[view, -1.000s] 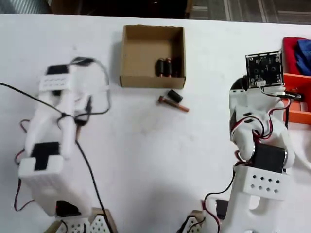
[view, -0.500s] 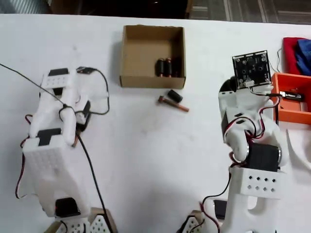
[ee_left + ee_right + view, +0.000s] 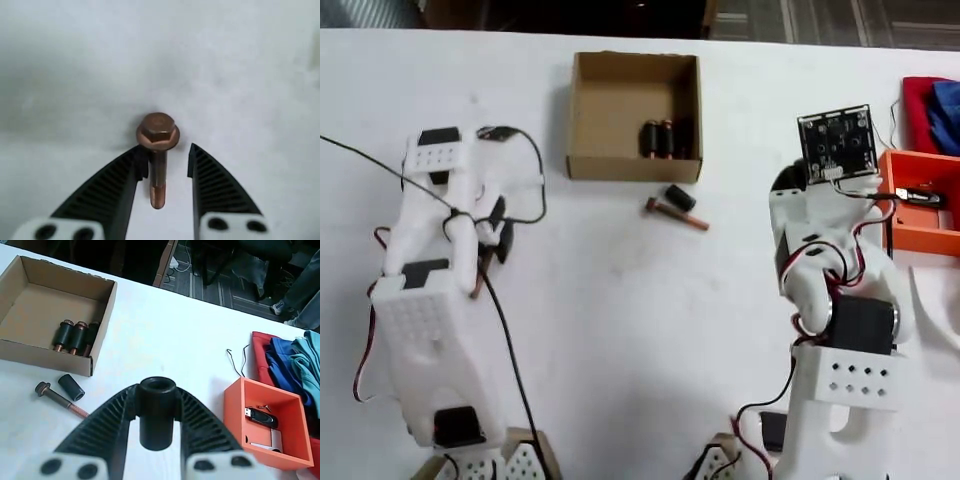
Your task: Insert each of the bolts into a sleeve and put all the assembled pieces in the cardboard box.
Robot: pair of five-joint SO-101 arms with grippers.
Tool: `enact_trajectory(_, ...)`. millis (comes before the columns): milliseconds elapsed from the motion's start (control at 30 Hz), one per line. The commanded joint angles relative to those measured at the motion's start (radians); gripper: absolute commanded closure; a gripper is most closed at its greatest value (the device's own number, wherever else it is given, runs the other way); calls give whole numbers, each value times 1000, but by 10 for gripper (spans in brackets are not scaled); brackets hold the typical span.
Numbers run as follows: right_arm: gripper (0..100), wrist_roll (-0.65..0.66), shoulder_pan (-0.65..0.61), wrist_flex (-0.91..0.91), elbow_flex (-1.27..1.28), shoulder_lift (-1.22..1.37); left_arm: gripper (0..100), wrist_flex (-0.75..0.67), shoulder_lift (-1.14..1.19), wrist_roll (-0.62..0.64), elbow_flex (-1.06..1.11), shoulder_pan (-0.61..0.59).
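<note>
From where I'm standing, this looks like the left hand picking up the bolt for the next pair. The left hand (image 3: 168,148) has a copper bolt (image 3: 158,132) lying between its fingers, head out past the tips. The shank sits against one finger with a wide gap to the other, so I'd say it isn't pinched yet. The right hand (image 3: 157,399) is pressed onto a black sleeve (image 3: 157,416) from both sides, its open bore turned back toward the wrist camera. From above, the two arms stand well apart over the white worktop (image 3: 620,330), so I reckon the hands must still come together. The bolt's shank would need lining up with the bore before any push, and the left fingers must first close on the bolt. The right wrist view gives the count in the cardboard box (image 3: 104,300): three assembled pieces (image 3: 76,337) side by side against one wall. From overhead they merge into a dark cluster (image 3: 657,138). Just outside the box lie a spare bolt (image 3: 677,214) and a spare sleeve (image 3: 680,197), close together, so another pair remains after this one.
</note>
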Motion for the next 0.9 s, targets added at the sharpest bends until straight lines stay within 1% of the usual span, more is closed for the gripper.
enact_trajectory(0, 978, -6, -4, 1, -9, -33, 850, 8, 5, -6, -8, -9)
enact_trajectory(67, 978, -6, -4, 1, -9, -33, 863, 9, 21, -6, -4, -9)
enact_trajectory(200, 978, -6, -4, 1, -9, -33, 920, -15, 29, -8, -13, -9)
enact_trajectory(400, 978, -6, -4, 1, -9, -33, 915, -58, 38, -8, -13, -9)
enact_trajectory(567, 978, -6, -4, 1, -9, -33, 853, -64, 29, -8, -16, -8)
enact_trajectory(867, 978, -6, -4, 1, -9, -33, 850, -61, 40, -8, -101, -8)
